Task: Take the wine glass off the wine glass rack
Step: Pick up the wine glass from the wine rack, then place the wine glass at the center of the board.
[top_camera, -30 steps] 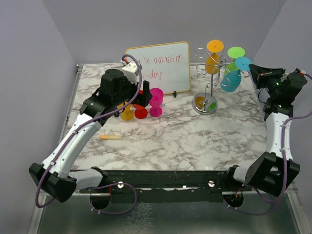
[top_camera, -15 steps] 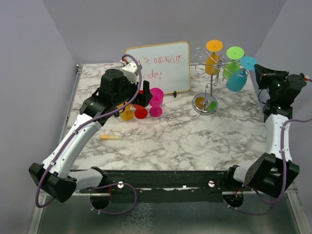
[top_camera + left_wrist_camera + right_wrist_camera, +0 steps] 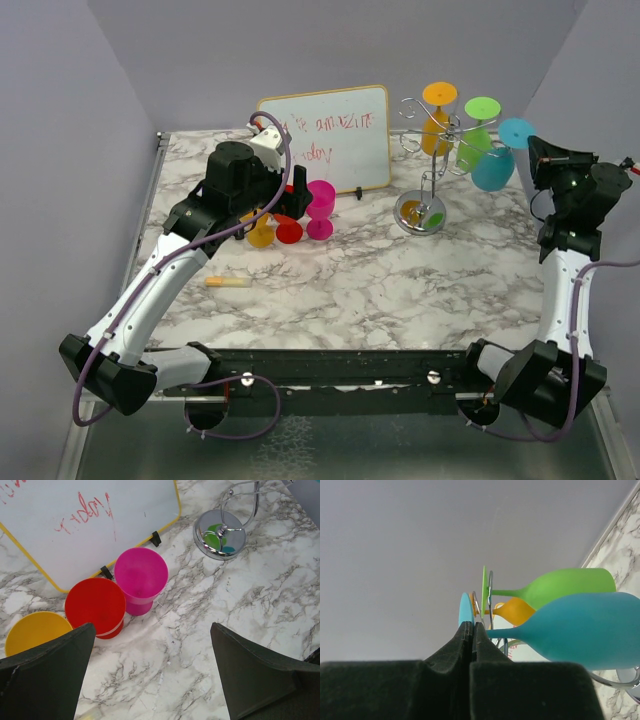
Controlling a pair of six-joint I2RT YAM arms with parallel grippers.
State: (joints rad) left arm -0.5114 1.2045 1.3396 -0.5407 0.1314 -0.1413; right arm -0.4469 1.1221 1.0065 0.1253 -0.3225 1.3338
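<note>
The wine glass rack (image 3: 436, 178) is a silver wire stand with a round shiny base (image 3: 420, 214) at the back right; its base also shows in the left wrist view (image 3: 220, 534). An orange glass (image 3: 436, 128) and a green glass (image 3: 473, 146) hang on it. My right gripper (image 3: 533, 152) is shut on the edge of the foot of a blue wine glass (image 3: 493, 169), held upside down just right of the rack's arms. In the right wrist view the fingers (image 3: 481, 635) pinch the rim of the blue foot (image 3: 465, 610), bowl (image 3: 585, 630) to the right. My left gripper (image 3: 152, 670) is open and empty above the table.
A whiteboard (image 3: 325, 135) with red writing leans at the back. Pink (image 3: 141, 577), red (image 3: 95, 605) and yellow (image 3: 35, 632) glasses stand on the table in front of it, by my left gripper (image 3: 290, 192). A yellow pen (image 3: 228, 282) lies on the marble top.
My right gripper has pulled the blue wine glass to the right and slightly up, away from the rack's arms. The left arm has not moved.
</note>
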